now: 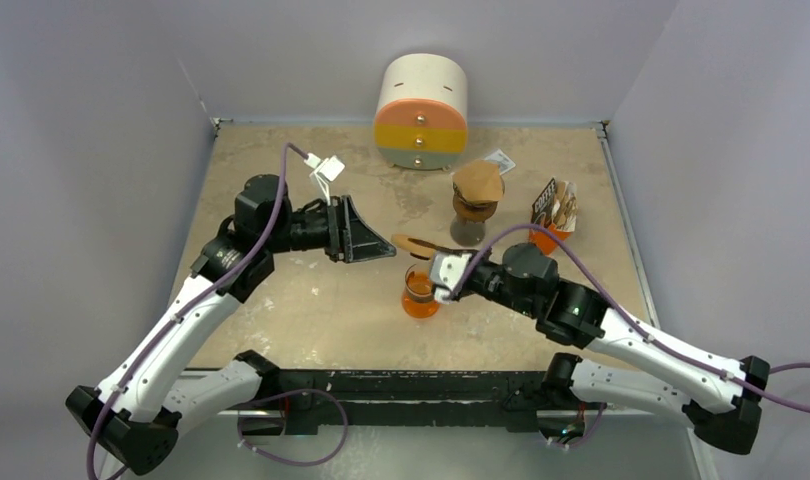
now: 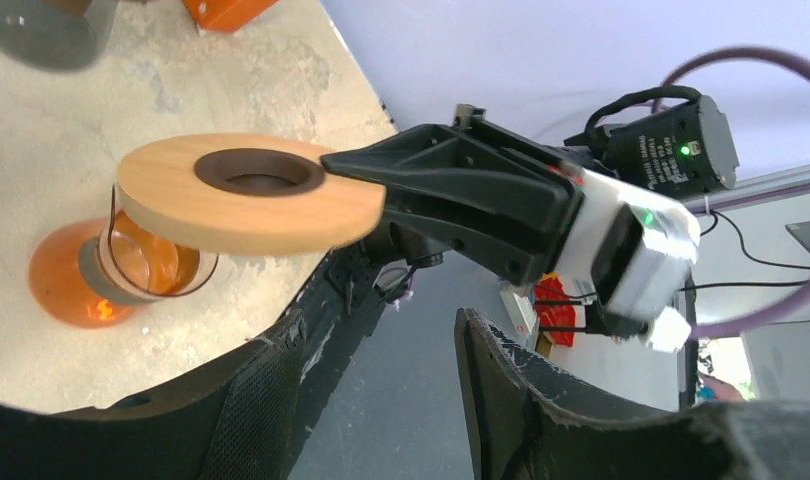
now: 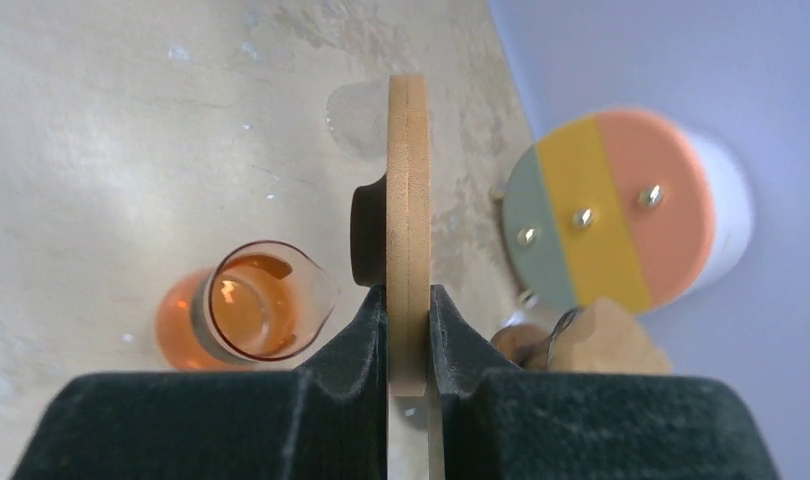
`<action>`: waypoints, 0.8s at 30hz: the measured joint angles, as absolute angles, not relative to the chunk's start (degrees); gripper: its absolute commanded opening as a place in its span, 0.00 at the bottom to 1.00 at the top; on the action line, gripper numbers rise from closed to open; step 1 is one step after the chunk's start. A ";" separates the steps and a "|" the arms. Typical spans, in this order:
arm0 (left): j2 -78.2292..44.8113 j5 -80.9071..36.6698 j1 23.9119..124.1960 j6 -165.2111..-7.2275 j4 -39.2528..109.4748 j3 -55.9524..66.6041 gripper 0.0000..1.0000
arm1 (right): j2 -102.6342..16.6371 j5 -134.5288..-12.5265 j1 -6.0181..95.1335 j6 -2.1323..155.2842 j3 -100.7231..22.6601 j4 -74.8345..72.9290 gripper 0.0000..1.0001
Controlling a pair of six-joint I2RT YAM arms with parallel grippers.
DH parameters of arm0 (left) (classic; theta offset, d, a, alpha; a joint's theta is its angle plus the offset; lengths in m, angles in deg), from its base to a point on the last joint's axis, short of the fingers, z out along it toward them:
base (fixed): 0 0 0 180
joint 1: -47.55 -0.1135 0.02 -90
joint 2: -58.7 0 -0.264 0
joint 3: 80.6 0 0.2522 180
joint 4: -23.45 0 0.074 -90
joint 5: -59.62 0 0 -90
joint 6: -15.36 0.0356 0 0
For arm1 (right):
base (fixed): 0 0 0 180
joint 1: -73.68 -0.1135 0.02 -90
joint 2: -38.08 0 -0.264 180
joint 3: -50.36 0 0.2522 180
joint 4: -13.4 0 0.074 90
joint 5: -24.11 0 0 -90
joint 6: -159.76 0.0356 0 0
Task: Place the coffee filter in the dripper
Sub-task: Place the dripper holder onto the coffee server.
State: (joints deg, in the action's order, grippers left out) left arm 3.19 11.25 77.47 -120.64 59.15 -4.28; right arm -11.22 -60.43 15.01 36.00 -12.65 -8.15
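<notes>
My right gripper (image 1: 428, 262) is shut on a round wooden disc (image 1: 418, 244) with a dark ringed hole, holding it by its rim above an orange glass carafe (image 1: 419, 293). The right wrist view shows the disc edge-on (image 3: 408, 200) between the pads, with the carafe (image 3: 246, 310) below left. In the left wrist view the disc (image 2: 246, 195) hovers over the carafe (image 2: 106, 275). A brown paper coffee filter (image 1: 478, 184) sits on a dark glass vessel (image 1: 468, 228) behind. My left gripper (image 1: 381, 245) is open and empty, just left of the disc, its jaws partly apart (image 2: 381, 400).
A round white drawer unit (image 1: 422, 112) with pink, yellow and grey fronts stands at the back, also in the right wrist view (image 3: 611, 210). An orange holder with packets (image 1: 554, 216) stands at right. Walls close the table on left, back and right.
</notes>
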 measured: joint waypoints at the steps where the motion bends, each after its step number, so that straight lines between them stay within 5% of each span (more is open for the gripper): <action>1: 3.21 11.44 77.47 -121.07 59.04 -4.91 0.55 | -10.19 -61.99 14.75 31.92 -11.21 -6.99 0.00; 14: 3.52 18.46 73.86 -128.18 55.39 -12.43 0.55 | -6.84 -61.46 4.91 -5.15 0.94 6.78 0.00; 24: 4.92 24.51 65.27 -131.57 54.51 -14.81 0.55 | -6.82 -54.55 0.19 -18.66 3.06 11.11 0.00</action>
